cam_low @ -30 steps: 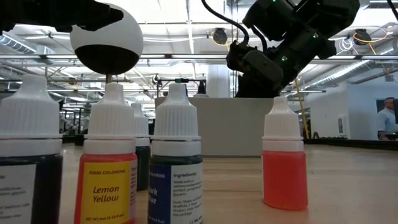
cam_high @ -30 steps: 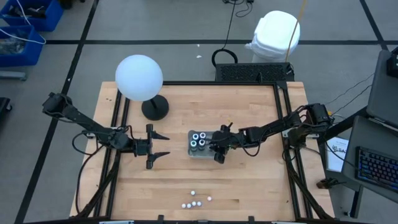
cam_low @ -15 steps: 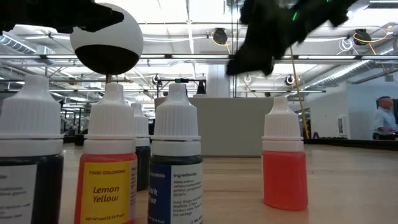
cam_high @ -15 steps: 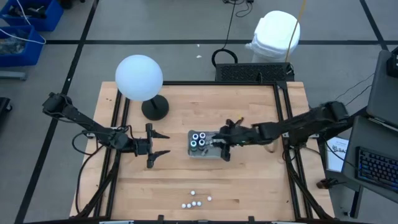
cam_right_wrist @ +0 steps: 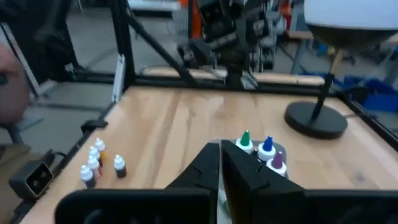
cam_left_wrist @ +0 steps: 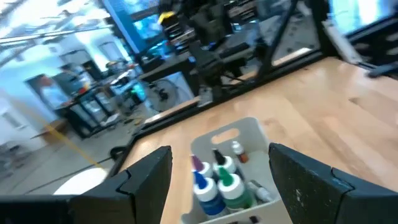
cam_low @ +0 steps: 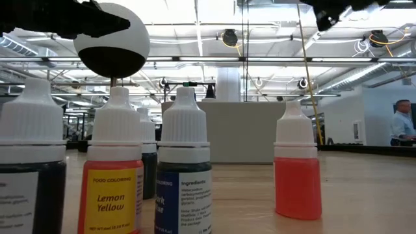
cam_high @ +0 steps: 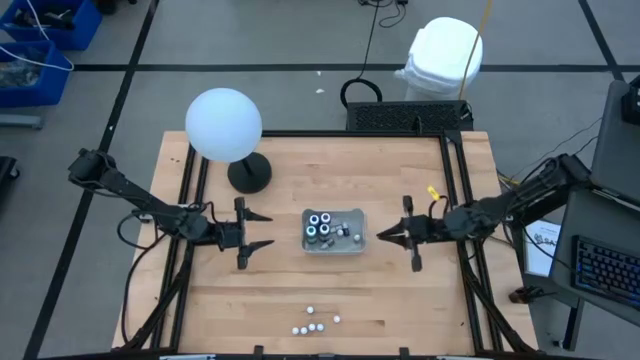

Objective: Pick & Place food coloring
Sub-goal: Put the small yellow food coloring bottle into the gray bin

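Several food coloring bottles stand upright in a clear tray (cam_high: 356, 247) at the table's middle, their green, blue and purple caps (cam_left_wrist: 217, 177) showing; one small bottle (cam_high: 346, 233) seems to lie on its side in the tray. More small white-capped bottles (cam_high: 314, 323) stand on the table near the front edge, close up in the low view (cam_low: 117, 175). My left gripper (cam_high: 265, 232) is open and level, left of the tray and clear of it. My right gripper (cam_high: 381, 237) is shut and empty, just right of the tray, pointing at it (cam_right_wrist: 221, 163).
A lamp with a white globe (cam_high: 223, 123) on a dark round base (cam_high: 249, 174) stands at the far left of the table. Black frame rails (cam_high: 458, 190) run along the table's sides. Bare wood lies between the tray and the front bottles.
My right gripper has drawn back from over the tray toward the table's right edge, rising, and has shut with nothing in it. The tray and its bottles stay in place.
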Tool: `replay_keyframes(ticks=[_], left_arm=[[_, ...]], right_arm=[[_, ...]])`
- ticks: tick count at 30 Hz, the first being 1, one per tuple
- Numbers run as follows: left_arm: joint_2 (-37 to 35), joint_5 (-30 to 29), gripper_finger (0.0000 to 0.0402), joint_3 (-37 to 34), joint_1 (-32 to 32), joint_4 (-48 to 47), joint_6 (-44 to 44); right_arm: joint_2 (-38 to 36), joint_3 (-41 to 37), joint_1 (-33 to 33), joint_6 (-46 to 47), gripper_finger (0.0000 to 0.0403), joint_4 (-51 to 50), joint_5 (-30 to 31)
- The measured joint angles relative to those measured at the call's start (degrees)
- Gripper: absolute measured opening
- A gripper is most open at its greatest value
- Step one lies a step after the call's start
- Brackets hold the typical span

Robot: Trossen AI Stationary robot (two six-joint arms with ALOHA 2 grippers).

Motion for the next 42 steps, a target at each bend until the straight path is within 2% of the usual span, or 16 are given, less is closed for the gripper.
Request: replay_keyframes(ticks=[4, 6, 9, 11, 15, 22, 25, 28, 30, 31, 34, 38, 42], left_arm=[[0.0, 5.45, 0.0271, 0.0, -0.02, -1.86, 0.55], [0.0, 7.45, 0.0271, 0.0, -0.02, -2.03, 2.3], [0.0, 8.48, 0.027, 0.0, -0.02, -2.51, 4.32], [0.0, 8.48, 0.0264, 0.0, 0.0, -3.01, 4.04], [0.0, 7.72, 0.0235, 0.0, -0.01, -3.33, 3.58], [0.0, 7.15, 0.0175, 0.0, -0.02, -5.33, 1.46], [0.26, 6.12, 0.0128, 0.0, -0.01, -7.3, -3.23], [1.66, 5.86, 0.0062, 0.0, 0.0, -7.79, -7.27], [3.16, 7.07, 0.0019, 0.43, 0.0, -7.57, -9.73], [4.35, 8.34, 0.0011, 1.28, -0.04, -8.67, -11.24], [9.55, 12.0, 0.0008, 6.25, -1.51, -15.08, -16.57], [19.51, 12.28, 0.0006, 16.58, -5.6, -24.49, -22.7], [29.22, 11.86, 0.0007, 26.82, -10.55, -26.68, -24.71]], right_arm=[[-2.05, -8.64, -0.24, -3.1, 0.0002, 10.01, -0.26], [-2.83, -12.99, -0.22, -4.91, 0.0003, 15.99, -2.29], [-4.7, -19.51, -0.4, -6.11, 0.0001, 28.88, -4.7], [-7.79, -22.73, -0.92, -5.82, 0.0001, 31.85, -5.02], [-16.83, -26.05, -3.37, -4.57, 0.0001, 27.22, -6.06], [-35.15, -25.52, -3.99, -5.33, 0.0, 5.66, -6.06], [-40.85, -26.78, -3.85, -8.59, 0.0, 3.58, -6.03], [-44.44, -28.85, -3.85, -11.57, 0.0, 4.2, -6.05], [-45.81, -30.4, -3.85, -13.01, 0.0, 5.49, -6.04], [-45.96, -30.93, -3.85, -13.48, 0.0, 6.13, -6.06], [-46.02, -30.75, -3.84, -14.26, 0.0, 5.27, -6.06], [-46.04, -30.67, -3.82, -13.01, 0.0, 4.94, -6.18], [-45.87, -30.74, -3.82, -11.42, 0.0, 2.65, -6.21]])
